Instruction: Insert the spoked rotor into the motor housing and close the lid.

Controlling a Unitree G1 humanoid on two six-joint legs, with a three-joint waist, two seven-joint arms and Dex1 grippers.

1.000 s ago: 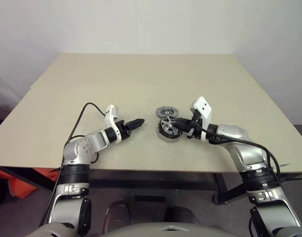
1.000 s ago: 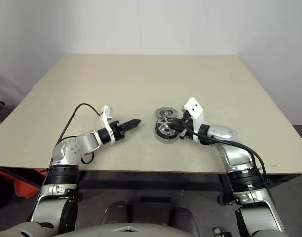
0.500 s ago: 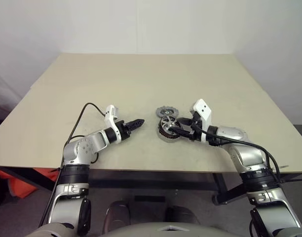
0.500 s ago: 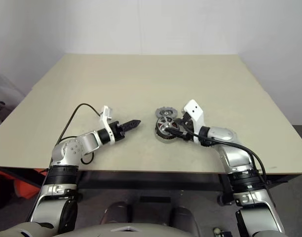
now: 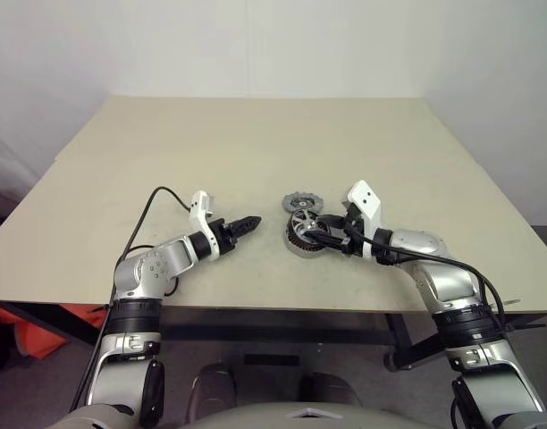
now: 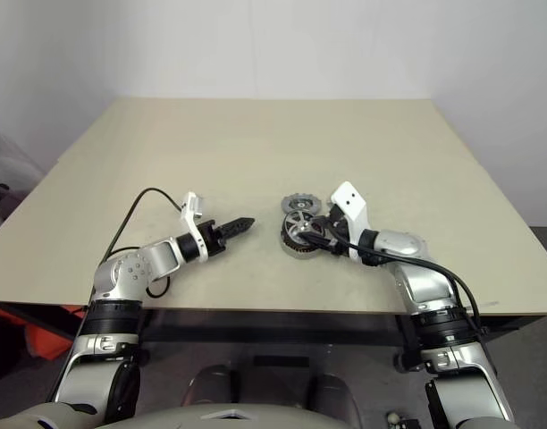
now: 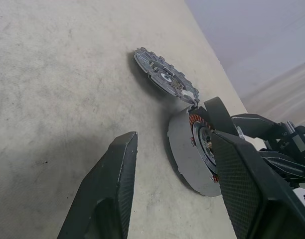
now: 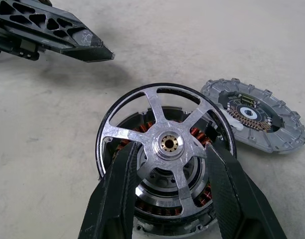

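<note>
Silver spokes of the spoked rotor (image 8: 165, 144) sit on top of the motor housing (image 8: 157, 199), between the parted fingers of the right claw (image 8: 167, 199), which grips nothing. Just beyond the housing, the lid (image 8: 254, 119) lies flat on the counter (image 5: 211, 152), nearer this claw. Left claw (image 5: 247, 222) waits beside the housing, open and empty. If the rotor is fully seated I cannot tell.

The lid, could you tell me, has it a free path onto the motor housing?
Not quite: the right gripper, open, straddles the spoked rotor atop the motor housing. The lid lies beside it.
</note>
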